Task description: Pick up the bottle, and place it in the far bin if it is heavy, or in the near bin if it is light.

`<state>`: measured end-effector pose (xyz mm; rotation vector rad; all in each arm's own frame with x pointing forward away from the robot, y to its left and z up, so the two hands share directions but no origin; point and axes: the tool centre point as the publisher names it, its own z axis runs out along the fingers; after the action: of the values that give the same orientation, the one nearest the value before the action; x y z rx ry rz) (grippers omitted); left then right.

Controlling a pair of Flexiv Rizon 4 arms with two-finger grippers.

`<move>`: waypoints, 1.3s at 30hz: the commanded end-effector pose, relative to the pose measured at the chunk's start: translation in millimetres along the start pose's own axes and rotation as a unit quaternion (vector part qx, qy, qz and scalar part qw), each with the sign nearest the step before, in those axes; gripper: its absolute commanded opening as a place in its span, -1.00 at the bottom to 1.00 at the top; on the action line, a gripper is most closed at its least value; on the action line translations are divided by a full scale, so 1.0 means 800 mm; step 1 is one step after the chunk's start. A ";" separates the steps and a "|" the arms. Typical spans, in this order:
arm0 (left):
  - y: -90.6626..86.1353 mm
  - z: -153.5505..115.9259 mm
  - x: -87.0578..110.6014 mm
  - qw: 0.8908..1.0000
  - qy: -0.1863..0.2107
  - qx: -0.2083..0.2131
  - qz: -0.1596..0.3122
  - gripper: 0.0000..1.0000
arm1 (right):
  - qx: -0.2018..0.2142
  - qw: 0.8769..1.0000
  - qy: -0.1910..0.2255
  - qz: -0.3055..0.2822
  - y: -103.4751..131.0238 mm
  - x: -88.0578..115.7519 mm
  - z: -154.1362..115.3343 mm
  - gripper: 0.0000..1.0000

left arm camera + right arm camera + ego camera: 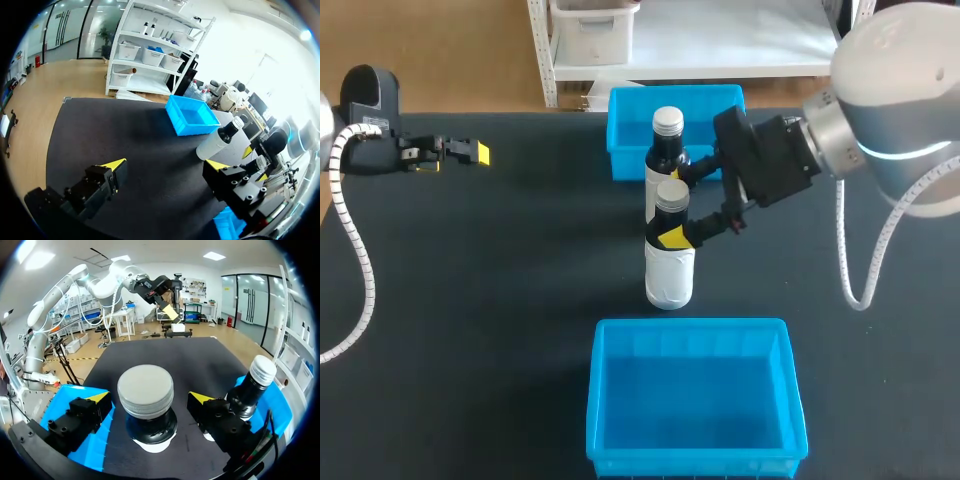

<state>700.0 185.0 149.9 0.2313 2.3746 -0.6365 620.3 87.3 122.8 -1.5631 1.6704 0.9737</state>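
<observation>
Two dark bottles with white labels and grey caps stand upright mid-table. The front bottle (669, 255) has my right gripper (676, 205) open around its neck, one finger on each side and a gap to both. In the right wrist view its cap (145, 390) sits between the yellow tips. The back bottle (666, 150) (252, 385) stands just outside one finger, in front of the far bin (630, 110). The near bin (690, 420) is empty. My left gripper (470, 152) (165, 165) stays open and empty over the far left of the table.
Black mat (500, 270) covers the table. From the left wrist, the far bin (192, 116), a bottle (220, 140) and a corner of the near bin (227, 222) lie ahead of its fingers. A white cable (350, 230) hangs by my left arm.
</observation>
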 end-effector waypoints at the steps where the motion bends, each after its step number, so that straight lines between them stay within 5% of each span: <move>1: 0.000 0.000 0.000 1.000 0.000 0.000 0.000 1.00 | 0.003 1.000 -0.003 0.002 0.001 0.002 0.002 1.00; 29: 0.000 0.000 0.000 1.000 0.000 0.000 0.000 1.00 | 0.002 1.000 -0.008 0.004 -0.002 -0.001 0.007 1.00; 39: 0.000 0.000 0.000 1.000 0.000 0.000 0.000 1.00 | 0.003 1.000 -0.008 0.005 -0.001 0.000 0.005 0.71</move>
<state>700.0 185.0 149.9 0.2313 2.3746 -0.6365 620.8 91.6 121.1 -1.5424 1.6730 0.9820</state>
